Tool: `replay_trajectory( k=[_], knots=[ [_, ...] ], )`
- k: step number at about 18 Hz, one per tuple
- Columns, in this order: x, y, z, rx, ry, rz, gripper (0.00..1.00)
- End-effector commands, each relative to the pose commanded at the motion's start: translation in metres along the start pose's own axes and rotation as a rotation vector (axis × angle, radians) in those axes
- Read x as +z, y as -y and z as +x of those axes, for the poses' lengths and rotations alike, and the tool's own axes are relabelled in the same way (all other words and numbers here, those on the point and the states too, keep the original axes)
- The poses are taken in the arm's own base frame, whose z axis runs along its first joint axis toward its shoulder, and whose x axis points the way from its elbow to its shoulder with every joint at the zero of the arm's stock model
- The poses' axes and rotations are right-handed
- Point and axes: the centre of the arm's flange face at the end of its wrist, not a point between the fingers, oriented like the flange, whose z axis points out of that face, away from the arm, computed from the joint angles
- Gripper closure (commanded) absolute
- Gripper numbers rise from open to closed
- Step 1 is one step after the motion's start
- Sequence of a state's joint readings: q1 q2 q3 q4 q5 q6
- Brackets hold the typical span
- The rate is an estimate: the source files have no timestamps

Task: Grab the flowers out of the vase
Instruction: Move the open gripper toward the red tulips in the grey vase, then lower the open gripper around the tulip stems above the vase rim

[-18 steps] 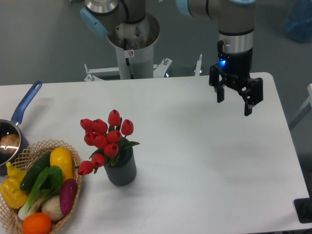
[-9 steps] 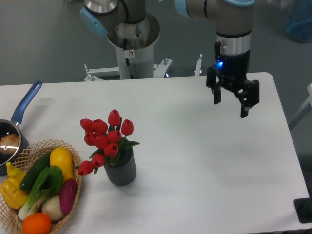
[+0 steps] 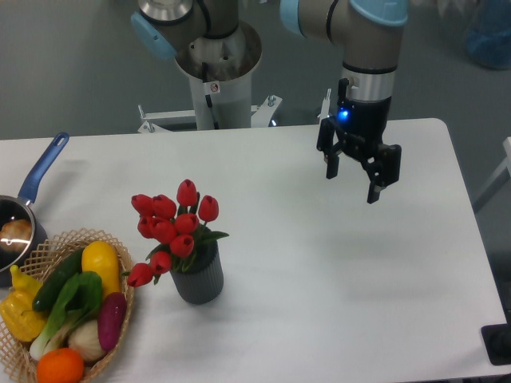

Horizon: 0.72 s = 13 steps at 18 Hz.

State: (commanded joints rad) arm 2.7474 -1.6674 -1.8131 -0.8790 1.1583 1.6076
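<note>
Clearly, the only view was the fixed camera, which looked down on the white table (image 3: 319, 263) from the front. The gripper (image 3: 353, 179) hung above the right half of the table with its fingers spread and nothing between them, well apart from the flowers (image 3: 172, 227). The flowers stood in the vase (image 3: 198, 279) on the left half, near the front edge, with the red buds spreading wider than the vase's mouth. A basket (image 3: 48, 319) of vegetables sat just beside the vase on the left, and a saucepan (image 3: 20, 227) was behind it at the table edge.

The step in hand seemed to be the approach. To do it well, the gripper should probably travel left and come down from above the bunch — not from the side, where the basket is close. I would aim the fingers at the stems just over the vase's rim, below the buds, and close gently so the stems gather without being crushed. Then a straight lift would be safest, because a tilted pull could drag the vase over.
</note>
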Motion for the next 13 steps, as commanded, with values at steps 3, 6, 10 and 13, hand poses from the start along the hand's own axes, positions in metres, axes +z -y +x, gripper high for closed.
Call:
replay_trajectory(
  k=[3,6,10,13],
  knots=[
    [0.008,0.006,0.007,0.005,-0.019,0.012,0.0],
    [0.016,0.011,0.016,-0.028,-0.046,0.017,0.0],
    [0.025,0.028,0.026,-0.066,-0.075,0.031,0.0],
    [0.033,0.04,0.033,-0.105,-0.101,0.107,0.0]
  ],
)
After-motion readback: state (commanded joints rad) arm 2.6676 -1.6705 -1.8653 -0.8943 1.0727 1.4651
